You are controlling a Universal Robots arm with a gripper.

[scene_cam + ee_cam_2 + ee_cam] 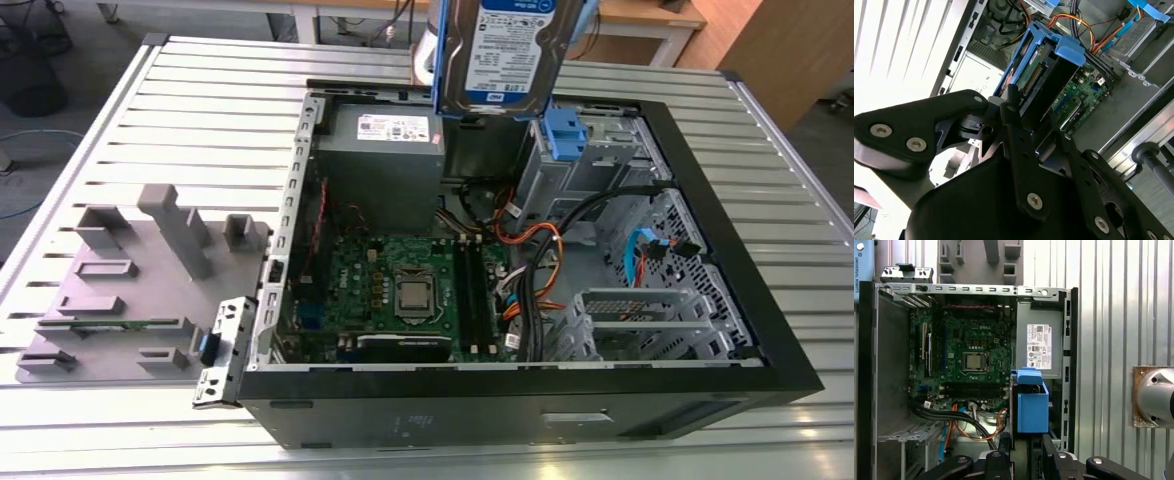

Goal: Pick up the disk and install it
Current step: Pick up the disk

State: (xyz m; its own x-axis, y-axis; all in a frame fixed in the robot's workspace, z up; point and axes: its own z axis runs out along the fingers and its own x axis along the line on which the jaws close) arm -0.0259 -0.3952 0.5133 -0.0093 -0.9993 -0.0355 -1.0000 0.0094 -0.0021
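you have a slatted metal table (pixel 147 110) under everything, and on it lies the open computer case (pixel 534 415), side panel off so you look straight into it. on the exterior view's left, just beside the case, sits a grey fixture plate (pixel 134 290) with raised blocks. inside the case, the grey power-supply box (pixel 387 140) with its white sticker fills a far corner, and the green motherboard (pixel 387 265) lies next to it. the metal drive cage (pixel 607 160) stands on the exterior view's right, with 1 bare blue bracket (pixel 563 135) on it.

the disk (pixel 510 50) hangs upright in the air above the case, label facing the exterior camera, over the space between the power-supply box and the drive cage, apart from both. in both wrist views the gripper (pixel 1036 130) is clenched on the disk's near end, black fingers (pixel 1014 107) pressed on its 2 sides. orange cables (pixel 527 235) run beside the motherboard, and the processor (pixel 416 293) sits in its middle
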